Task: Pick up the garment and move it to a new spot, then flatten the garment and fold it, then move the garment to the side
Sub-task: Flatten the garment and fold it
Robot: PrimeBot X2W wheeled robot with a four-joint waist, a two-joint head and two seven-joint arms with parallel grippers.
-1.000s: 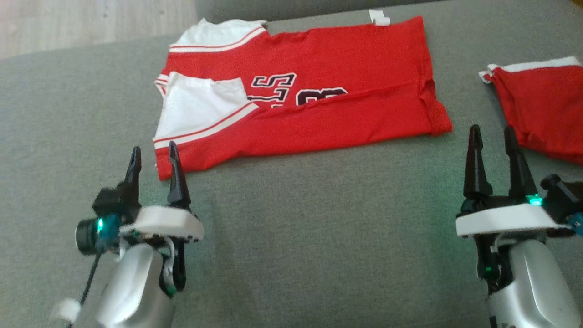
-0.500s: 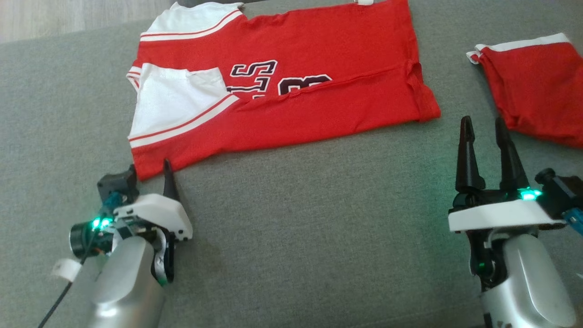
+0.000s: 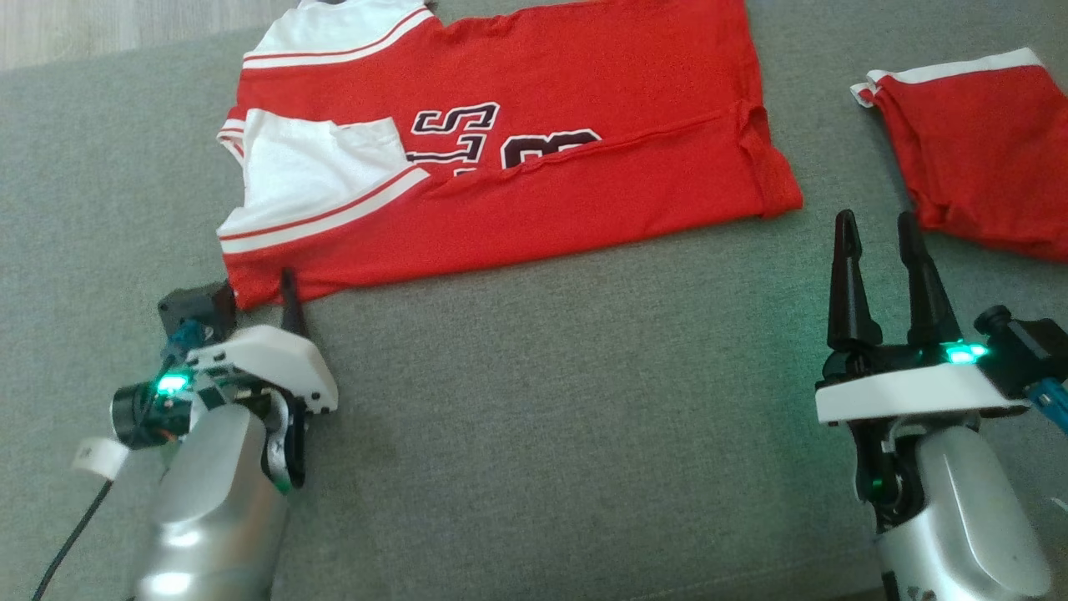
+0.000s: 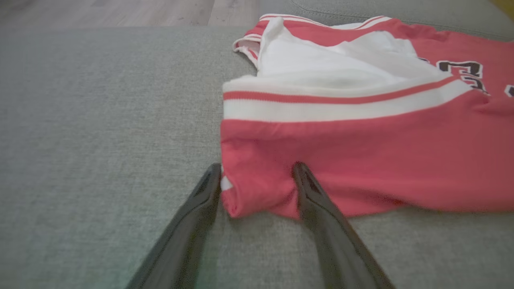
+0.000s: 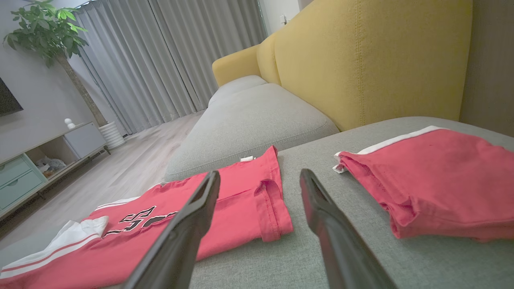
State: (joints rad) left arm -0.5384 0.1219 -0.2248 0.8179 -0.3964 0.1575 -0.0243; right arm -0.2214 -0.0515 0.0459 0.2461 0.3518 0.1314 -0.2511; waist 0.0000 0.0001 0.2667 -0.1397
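Observation:
The garment (image 3: 517,167) is a red and white jersey with dark lettering, lying folded lengthwise on the grey cushion (image 3: 542,401). My left gripper (image 3: 254,290) is at its near left corner, tilted down toward the cushion. In the left wrist view the gripper (image 4: 258,168) is open and the garment's (image 4: 361,160) red corner lies between the two fingers. My right gripper (image 3: 876,224) stands open just off the hem end, with nothing between its fingers. The right wrist view has the right gripper (image 5: 260,176) off the garment's (image 5: 225,216) hem.
A second folded red garment with white trim (image 3: 976,142) lies at the right, close to my right gripper, seen too as the red pile (image 5: 441,180). A yellow sofa back (image 5: 361,60) rises behind. Wooden floor (image 3: 83,25) lies beyond the cushion's far left edge.
The head camera has shifted. My left gripper has tipped forward and down until its fingers straddle the garment's near left corner. The right gripper has barely moved.

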